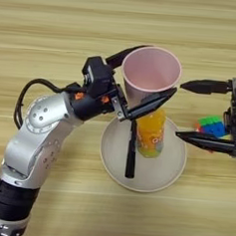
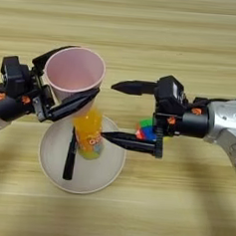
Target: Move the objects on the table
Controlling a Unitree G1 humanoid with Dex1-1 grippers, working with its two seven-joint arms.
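left end effector (image 1: 141, 99) clamps pink cup (image 1: 150, 72) above bottle (image 1: 151, 132) | right end effector (image 2: 115, 112) spread wide beside plate (image 1: 112, 154), ready | pen (image 1: 131, 156) on plate

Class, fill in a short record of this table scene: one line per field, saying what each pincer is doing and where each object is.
Left pincer: shut on the pink cup, held above the plate
Right pincer: open, empty, beside the bottle
Plate: on the table
Bottle: upright on the plate, below the cup
Pen: lying on the plate
Colourful cube: on the table, behind the right pincer
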